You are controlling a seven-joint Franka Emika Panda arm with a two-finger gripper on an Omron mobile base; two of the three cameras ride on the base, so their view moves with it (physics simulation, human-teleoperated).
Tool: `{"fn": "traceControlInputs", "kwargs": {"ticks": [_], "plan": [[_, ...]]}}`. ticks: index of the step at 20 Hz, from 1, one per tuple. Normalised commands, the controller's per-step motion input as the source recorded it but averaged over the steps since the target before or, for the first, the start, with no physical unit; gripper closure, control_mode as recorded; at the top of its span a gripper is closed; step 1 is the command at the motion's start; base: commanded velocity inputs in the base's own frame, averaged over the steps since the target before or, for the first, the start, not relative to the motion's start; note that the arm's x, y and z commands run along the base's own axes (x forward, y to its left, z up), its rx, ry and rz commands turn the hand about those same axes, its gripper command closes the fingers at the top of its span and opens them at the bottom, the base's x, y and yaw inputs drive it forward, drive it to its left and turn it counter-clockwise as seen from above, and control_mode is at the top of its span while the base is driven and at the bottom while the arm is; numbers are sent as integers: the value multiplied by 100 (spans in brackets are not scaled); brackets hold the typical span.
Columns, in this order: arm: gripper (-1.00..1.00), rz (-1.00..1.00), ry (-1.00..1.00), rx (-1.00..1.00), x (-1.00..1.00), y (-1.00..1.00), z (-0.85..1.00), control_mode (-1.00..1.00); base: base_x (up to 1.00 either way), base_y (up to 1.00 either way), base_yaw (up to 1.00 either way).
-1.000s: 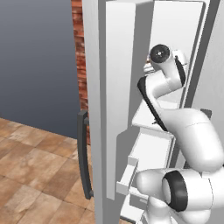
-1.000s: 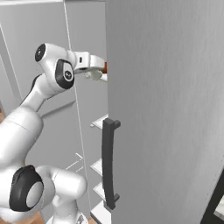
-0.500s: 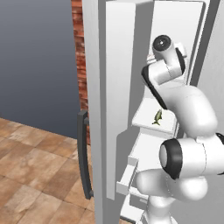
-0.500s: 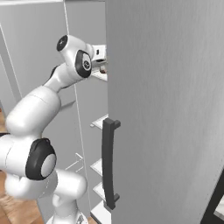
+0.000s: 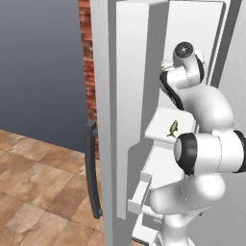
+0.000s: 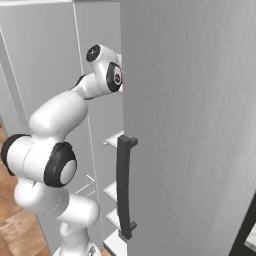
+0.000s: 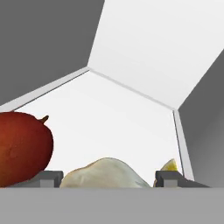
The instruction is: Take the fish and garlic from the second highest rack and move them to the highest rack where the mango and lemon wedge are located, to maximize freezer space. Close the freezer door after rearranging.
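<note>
Garlic (image 7: 107, 174) sits between our spread gripper (image 7: 108, 178) fingertips beside the mango (image 7: 22, 148) on the highest rack (image 7: 113, 122), still held; after placing it we fetch the fish (image 5: 173, 129).

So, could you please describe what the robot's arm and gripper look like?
The arm is built of glossy white rounded segments with dark grey-black bands and round caps at the joints. The gripper shows two small dark grey, blocky fingertips. No cables or markings are visible.
</note>
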Motion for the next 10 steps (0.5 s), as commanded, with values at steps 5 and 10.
{"fn": "traceControlInputs", "kwargs": {"ticks": [5, 10], "plan": [[-100, 10, 1, 0, 45, -27, -28, -100, 0, 0, 0], [-100, 4, 5, 0, 35, -15, -28, -100, 0, 0, 0]]}}
